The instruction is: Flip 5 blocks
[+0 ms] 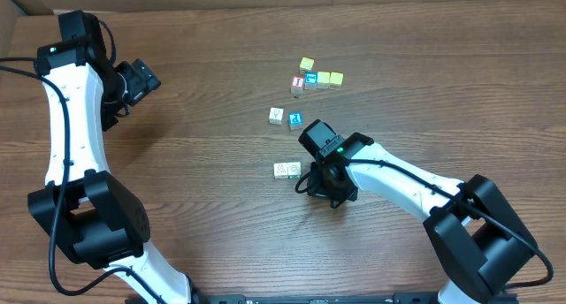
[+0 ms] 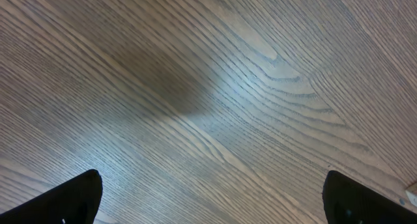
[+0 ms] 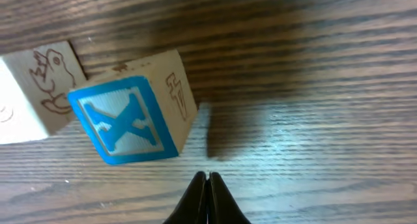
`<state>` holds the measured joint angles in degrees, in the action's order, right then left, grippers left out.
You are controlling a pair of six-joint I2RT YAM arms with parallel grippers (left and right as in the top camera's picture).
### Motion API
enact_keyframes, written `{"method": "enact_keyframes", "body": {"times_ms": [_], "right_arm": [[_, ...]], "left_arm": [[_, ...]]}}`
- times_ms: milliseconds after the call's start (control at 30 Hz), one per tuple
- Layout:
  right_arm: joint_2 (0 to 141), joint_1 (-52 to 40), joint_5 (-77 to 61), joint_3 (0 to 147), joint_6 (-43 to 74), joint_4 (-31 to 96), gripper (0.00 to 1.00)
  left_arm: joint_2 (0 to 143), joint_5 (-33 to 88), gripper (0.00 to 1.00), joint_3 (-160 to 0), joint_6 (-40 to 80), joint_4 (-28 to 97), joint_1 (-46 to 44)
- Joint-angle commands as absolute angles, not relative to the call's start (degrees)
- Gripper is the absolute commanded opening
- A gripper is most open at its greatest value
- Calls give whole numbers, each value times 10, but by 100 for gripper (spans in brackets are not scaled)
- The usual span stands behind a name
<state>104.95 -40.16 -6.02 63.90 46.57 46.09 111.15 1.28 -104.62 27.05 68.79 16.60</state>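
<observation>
**Right fingers shut beside the X block, left fingers wide apart**

The right fingers (image 3: 197, 201) are pressed together and hold nothing. In the right wrist view their tips sit just at 4 to 5 o'clock of the X block (image 3: 133, 120), with a narrow strip of worktop (image 3: 313, 139) between. The block looks tilted there. Its blue-framed X face points at the camera, and a carved face shows on its 3 o'clock side. The duck block (image 3: 39, 87) stands close against it at 9 o'clock; whether they touch I cannot tell.

From overhead, this pair (image 1: 286, 170) shows white tops near the middle of the worktop, at 9 o'clock of the right arm's wrist. At 12 o'clock of the pair, a white block (image 1: 277, 116) and a blue block (image 1: 295, 120) lie side by side. Farther out, toward 12 to 1 o'clock, lies a yellow block (image 1: 306, 64). Just under it is a row made up of the red cube (image 1: 298, 83), a second blue block (image 1: 310, 79) and two yellow-green blocks (image 1: 330, 79).

The left fingers (image 2: 78, 198) are spread wide with nothing between them. They hang over wood grain at 10 o'clock of the worktop, well apart from every block.
</observation>
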Motion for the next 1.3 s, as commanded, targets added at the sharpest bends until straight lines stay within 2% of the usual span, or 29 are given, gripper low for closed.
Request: {"method": "enact_keyframes", "body": {"times_ms": [0,1133,1267], "right_arm": [[1036,-401,-70,622,488,444,4],[1036,-401,-62,615,488,339,4],[1033,-401,-128,629,433,350,4]], "left_arm": [[1105,11,100,-1055,268,688,166],[1105,11,100,-1055,268,688,166],[1105,11,100,-1055,268,688,166]]}}
